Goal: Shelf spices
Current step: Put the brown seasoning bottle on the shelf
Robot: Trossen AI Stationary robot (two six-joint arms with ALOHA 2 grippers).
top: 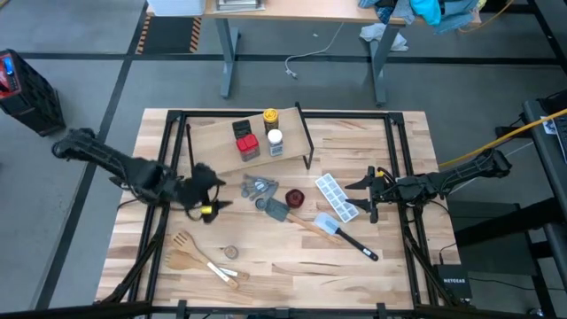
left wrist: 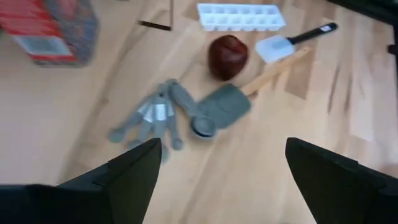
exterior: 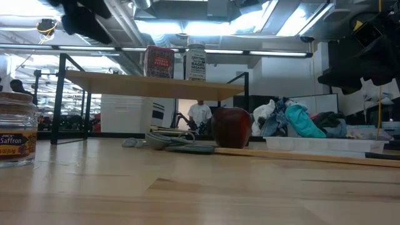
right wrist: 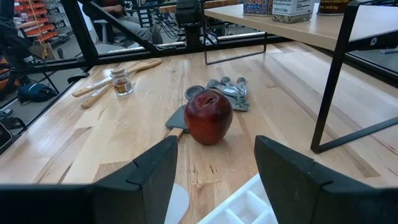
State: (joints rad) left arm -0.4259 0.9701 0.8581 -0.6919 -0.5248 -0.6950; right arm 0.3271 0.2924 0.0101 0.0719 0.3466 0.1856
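Observation:
The shelf stands at the table's far middle on thin black legs. On its plank are the red square tin, the dark grey tin, the yellow-capped jar and the white-capped jar. The tiny jar stands upright on the tabletop near the front left, and shows close up in the low view. My left gripper hovers open just left of the measuring spoons, with nothing between its fingers. My right gripper waits open at the table's right, pointing toward the dark-red apple.
Grey measuring spoons, a grey spatula, the dark-red apple, an ice-cube tray and a white spatula with a black handle lie mid-table. Wooden utensils lie front left. A black frame borders the table.

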